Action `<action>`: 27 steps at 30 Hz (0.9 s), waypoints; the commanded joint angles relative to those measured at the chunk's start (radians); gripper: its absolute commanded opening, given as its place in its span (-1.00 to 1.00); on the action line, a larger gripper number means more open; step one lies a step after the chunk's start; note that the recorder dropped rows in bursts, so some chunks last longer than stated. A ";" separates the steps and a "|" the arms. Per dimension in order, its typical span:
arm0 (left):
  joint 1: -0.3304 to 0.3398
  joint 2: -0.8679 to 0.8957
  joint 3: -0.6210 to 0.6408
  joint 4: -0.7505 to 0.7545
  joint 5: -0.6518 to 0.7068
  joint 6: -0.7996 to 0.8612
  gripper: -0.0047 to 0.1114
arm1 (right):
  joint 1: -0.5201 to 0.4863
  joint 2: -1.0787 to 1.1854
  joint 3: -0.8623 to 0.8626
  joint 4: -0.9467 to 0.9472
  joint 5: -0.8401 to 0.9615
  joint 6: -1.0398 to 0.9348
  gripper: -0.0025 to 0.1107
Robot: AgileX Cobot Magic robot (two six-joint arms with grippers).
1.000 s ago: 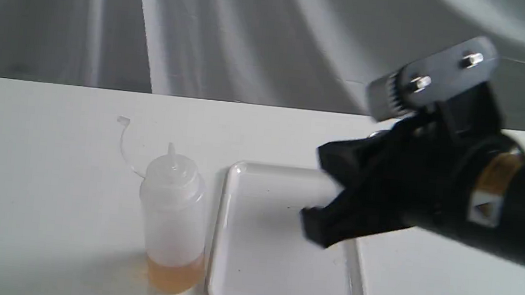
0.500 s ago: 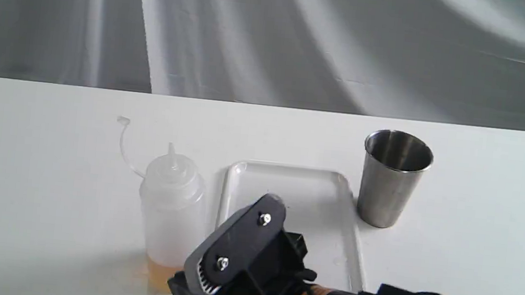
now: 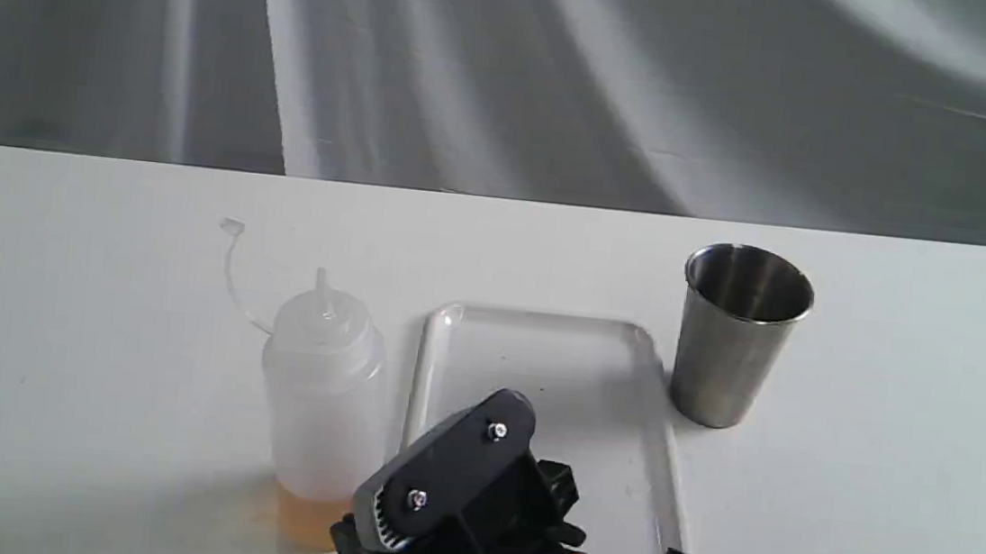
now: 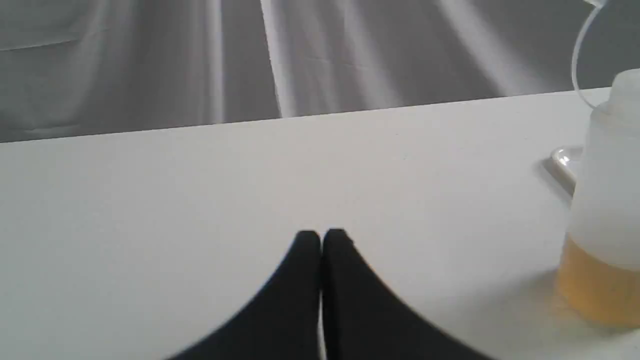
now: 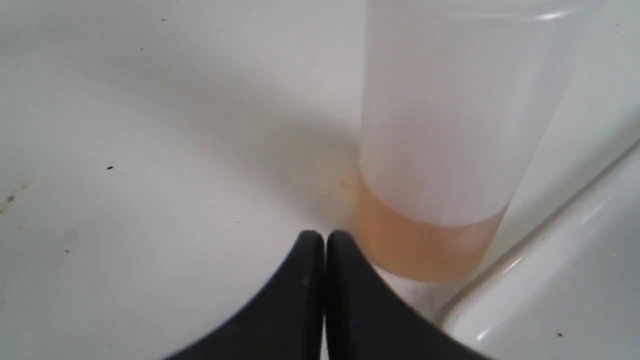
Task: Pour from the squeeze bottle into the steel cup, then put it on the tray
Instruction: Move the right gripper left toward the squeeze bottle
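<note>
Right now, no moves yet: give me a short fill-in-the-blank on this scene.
1. The squeeze bottle holds a shallow layer of ____ liquid.
2. The steel cup stands upright on the ____, beside the tray, not on it.
3. The right gripper, near the bottle's base, has its jaws ____.
Missing words: amber; table; shut.

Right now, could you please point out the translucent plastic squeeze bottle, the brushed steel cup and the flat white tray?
Squeeze bottle (image 3: 321, 414), exterior view, mid body.
Steel cup (image 3: 724, 363), exterior view, side wall.
Tray (image 3: 543, 315), exterior view, far rim.
</note>
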 commanded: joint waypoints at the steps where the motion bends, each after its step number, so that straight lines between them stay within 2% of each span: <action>1: 0.002 -0.003 0.004 -0.001 -0.007 -0.005 -0.92 | 0.002 -0.002 0.004 0.094 -0.017 -0.111 -0.95; 12: 0.002 -0.003 0.004 -0.001 -0.007 -0.005 -0.92 | 0.002 -0.002 0.004 0.098 -0.026 -0.119 -0.95; 15: 0.002 -0.003 0.004 -0.001 -0.007 -0.005 -0.92 | 0.002 0.001 0.004 0.105 -0.026 -0.119 -0.86; 19: 0.002 -0.003 0.004 -0.001 -0.007 -0.005 -0.92 | -0.002 0.020 0.004 0.107 -0.026 -0.119 -0.43; 24: 0.002 -0.003 0.004 -0.001 -0.007 -0.002 -0.92 | -0.002 0.038 0.004 0.108 -0.036 -0.119 0.46; 25: 0.002 -0.003 0.004 -0.001 -0.007 -0.002 -0.92 | -0.002 0.043 0.004 0.108 -0.038 -0.119 0.58; 27: 0.002 -0.003 0.004 -0.001 -0.007 -0.002 -0.92 | -0.002 0.045 0.004 0.115 -0.041 -0.123 0.67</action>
